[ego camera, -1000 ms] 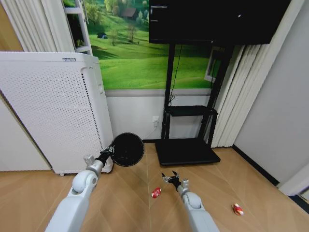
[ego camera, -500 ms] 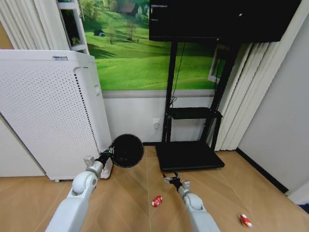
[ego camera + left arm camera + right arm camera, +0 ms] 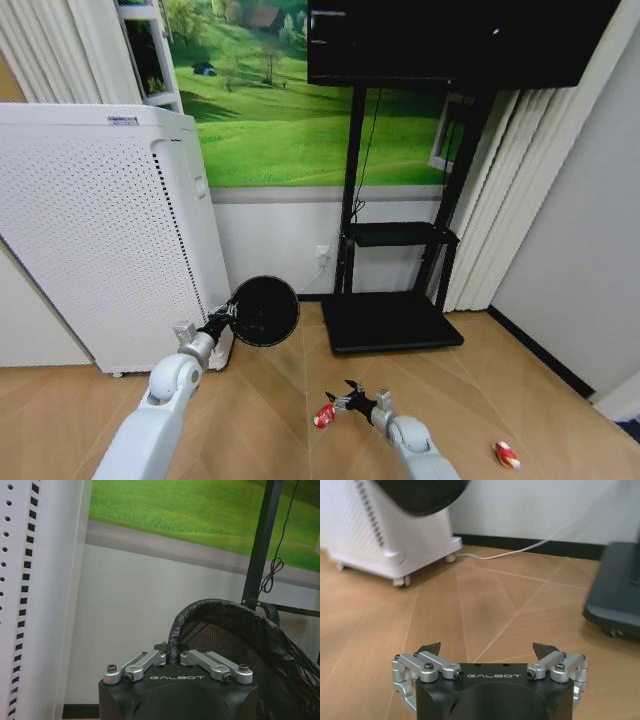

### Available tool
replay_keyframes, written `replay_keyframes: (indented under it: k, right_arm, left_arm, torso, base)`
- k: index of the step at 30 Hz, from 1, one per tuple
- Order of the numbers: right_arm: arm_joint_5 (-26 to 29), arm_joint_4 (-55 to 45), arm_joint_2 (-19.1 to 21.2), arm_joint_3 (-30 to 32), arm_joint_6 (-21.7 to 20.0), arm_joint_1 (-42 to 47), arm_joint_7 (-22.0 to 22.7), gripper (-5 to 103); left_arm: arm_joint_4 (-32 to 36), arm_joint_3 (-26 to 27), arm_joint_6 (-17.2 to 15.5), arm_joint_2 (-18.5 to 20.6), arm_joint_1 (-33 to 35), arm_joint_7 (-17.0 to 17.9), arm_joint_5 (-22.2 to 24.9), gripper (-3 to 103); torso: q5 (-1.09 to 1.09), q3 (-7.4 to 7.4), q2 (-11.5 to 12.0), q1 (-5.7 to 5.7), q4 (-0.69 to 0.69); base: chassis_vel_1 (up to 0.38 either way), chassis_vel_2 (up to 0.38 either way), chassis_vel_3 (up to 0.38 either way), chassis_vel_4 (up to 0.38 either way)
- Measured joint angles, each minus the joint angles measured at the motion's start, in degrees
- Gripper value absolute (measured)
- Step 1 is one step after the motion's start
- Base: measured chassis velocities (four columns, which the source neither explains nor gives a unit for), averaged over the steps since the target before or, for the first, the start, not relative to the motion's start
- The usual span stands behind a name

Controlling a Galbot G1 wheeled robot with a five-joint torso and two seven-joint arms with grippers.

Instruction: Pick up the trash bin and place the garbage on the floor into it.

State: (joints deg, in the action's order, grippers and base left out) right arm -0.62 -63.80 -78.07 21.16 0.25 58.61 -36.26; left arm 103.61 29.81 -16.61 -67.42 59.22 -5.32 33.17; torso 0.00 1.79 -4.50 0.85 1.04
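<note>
The black trash bin (image 3: 264, 311) hangs in the air, tilted so its round mouth faces me, with my left gripper (image 3: 222, 318) shut on its rim. In the left wrist view the mesh trash bin (image 3: 240, 650) fills the area past the left gripper (image 3: 172, 656), which pinches the rolled rim. A red-and-white piece of garbage (image 3: 323, 415) lies on the parquet floor (image 3: 270, 420). My right gripper (image 3: 342, 402) stands open just beside it, low over the floor. Another red-and-white piece of garbage (image 3: 508, 456) lies at the far right. The right gripper (image 3: 488, 651) shows wide-spread fingers with nothing between them.
A tall white perforated appliance (image 3: 100, 240) on casters stands at the left. A black TV stand (image 3: 392, 318) with a flat base sits ahead by the wall, and a white cable (image 3: 520, 552) runs along the floor. Curtains (image 3: 490, 200) hang at the right.
My right gripper has dropped lower and swung left toward the red piece of garbage. The left gripper holds the bin in the same place. The camera shifted slightly.
</note>
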Motion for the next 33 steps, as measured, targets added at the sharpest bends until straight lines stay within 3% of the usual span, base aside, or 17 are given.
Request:
replay_keyframes:
  k: [4,6,8,15,19,23,33]
  right_arm:
    - [-5.25,3.0,0.7,-2.62,4.32,-2.68,-1.28,100]
    - [-12.13,4.32,1.27,-4.51,7.06,-5.24,-2.9,100]
    - [-15.26,4.42,1.52,-5.16,8.24,-6.46,-4.1,100]
    - [-24.86,2.74,2.52,-9.37,9.17,-9.4,-6.12,100]
    - [-37.12,1.93,2.17,-11.11,9.97,-11.92,-7.82,100]
    - [-42.41,1.92,2.23,-12.97,10.27,-13.01,-8.12,100]
    - [-40.07,-3.27,5.95,-15.28,8.07,-7.39,-8.78,100]
  left_arm:
    - [0.56,0.75,-0.04,0.02,0.52,0.02,0.03,7]
    - [1.08,1.58,-0.04,-0.21,1.18,-0.09,0.0,7]
    - [1.32,1.95,-0.04,-0.46,1.41,-0.22,-0.05,7]
    - [1.63,2.99,-0.04,-1.55,1.71,-0.55,-0.55,7]
    - [1.97,3.36,-0.19,-2.03,1.71,-0.67,-0.84,7]
    - [2.21,3.48,-0.4,-2.32,1.77,-0.69,-1.01,7]
    - [2.41,3.87,-0.7,-2.55,2.1,-0.67,-1.09,7]
  torso:
    - [0.0,0.0,0.0,0.0,0.0]
    - [0.0,0.0,0.0,0.0,0.0]
    - [0.0,0.01,0.0,0.0,-0.01]
    - [-0.01,0.0,0.0,0.0,0.0]
    - [-0.01,0.01,0.0,0.0,0.0]
    - [0.0,0.01,0.0,0.0,-0.01]
    - [0.0,0.0,0.0,0.0,0.01]
  base:
    - [0.0,0.0,0.0,0.0]
    - [0.0,0.0,0.0,0.0]
    - [0.0,0.0,0.0,0.0]
    - [0.0,0.0,0.0,0.0]
    - [0.0,0.0,0.0,0.0]
    - [0.0,0.0,0.0,0.0]
    - [0.0,0.0,0.0,0.0]
